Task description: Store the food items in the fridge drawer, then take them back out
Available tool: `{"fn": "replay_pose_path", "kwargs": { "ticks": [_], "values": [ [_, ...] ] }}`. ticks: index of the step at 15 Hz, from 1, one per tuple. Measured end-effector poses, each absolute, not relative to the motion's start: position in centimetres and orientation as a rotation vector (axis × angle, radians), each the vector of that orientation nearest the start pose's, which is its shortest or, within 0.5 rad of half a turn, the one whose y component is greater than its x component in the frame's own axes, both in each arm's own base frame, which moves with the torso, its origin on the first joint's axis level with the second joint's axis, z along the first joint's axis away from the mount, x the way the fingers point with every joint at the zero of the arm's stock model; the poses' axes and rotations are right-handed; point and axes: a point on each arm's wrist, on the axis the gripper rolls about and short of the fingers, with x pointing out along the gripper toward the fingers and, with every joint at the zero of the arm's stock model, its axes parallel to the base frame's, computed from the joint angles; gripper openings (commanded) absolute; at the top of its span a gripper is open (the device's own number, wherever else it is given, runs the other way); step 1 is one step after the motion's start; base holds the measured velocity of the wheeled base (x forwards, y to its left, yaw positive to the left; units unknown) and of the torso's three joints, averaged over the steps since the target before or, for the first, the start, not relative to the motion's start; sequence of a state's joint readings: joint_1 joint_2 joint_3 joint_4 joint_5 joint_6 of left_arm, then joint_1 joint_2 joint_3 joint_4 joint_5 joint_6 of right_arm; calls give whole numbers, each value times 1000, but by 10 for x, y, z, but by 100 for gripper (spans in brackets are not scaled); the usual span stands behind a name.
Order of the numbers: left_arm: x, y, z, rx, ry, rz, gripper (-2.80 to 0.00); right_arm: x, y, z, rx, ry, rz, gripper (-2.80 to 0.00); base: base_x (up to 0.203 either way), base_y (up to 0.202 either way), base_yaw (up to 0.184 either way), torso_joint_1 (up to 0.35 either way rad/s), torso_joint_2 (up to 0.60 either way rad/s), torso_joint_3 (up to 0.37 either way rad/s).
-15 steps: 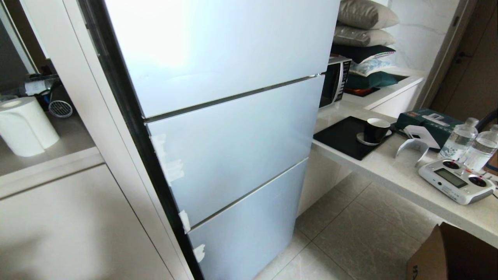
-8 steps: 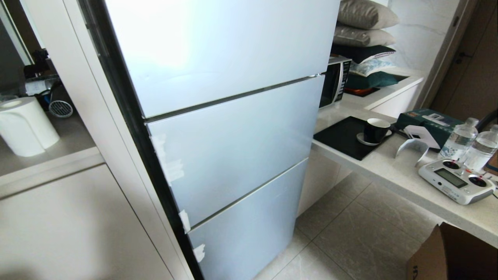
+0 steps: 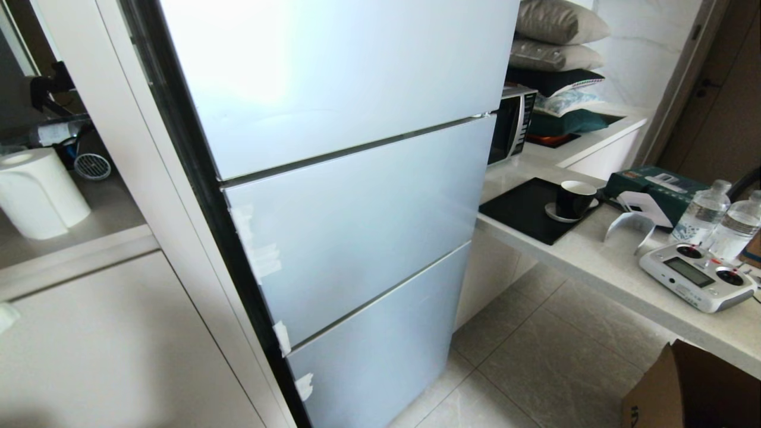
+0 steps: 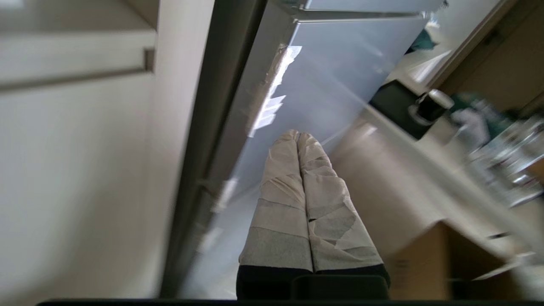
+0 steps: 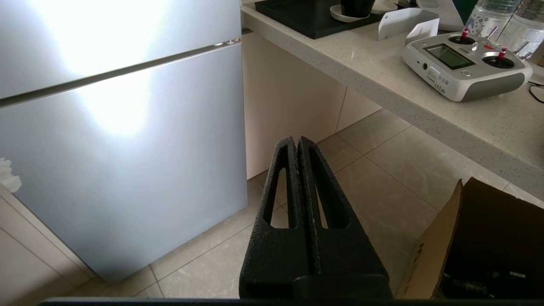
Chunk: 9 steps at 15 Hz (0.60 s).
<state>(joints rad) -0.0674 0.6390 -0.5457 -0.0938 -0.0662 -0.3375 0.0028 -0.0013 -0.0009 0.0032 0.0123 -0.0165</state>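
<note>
While shut, the fridge shows three door panels, two water bottles beside.

The fridge is standing between a cabinet on its left and a counter on its right. A paper roll is sitting in the cabinet's niche. On the counter a cup is resting on a tray, with bottles behind a controller. A box is sitting on the floor before the counter.

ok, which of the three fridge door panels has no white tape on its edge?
The top panel of the fridge. The middle panel has white tape scraps along its left edge, and the bottom panel has one scrap too.
</note>
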Motion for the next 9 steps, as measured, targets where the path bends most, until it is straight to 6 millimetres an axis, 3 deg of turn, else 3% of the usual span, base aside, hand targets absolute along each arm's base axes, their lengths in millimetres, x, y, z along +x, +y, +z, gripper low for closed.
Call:
{"fn": "replay_pose_path", "kwargs": {
  "ticks": [4,7,9],
  "values": [
    [86,-8,245,-718,152,-131,-280,-23,0,75,-16,1,14,-280,0,0,0,0,0,0],
    [120,-13,230,-981,321,-123,-280,-23,0,75,-16,1,15,-280,0,0,0,0,0,0],
    [147,-15,217,-1037,385,-105,-280,-23,0,75,-17,1,15,-280,0,0,0,0,0,0]
  ]
}}
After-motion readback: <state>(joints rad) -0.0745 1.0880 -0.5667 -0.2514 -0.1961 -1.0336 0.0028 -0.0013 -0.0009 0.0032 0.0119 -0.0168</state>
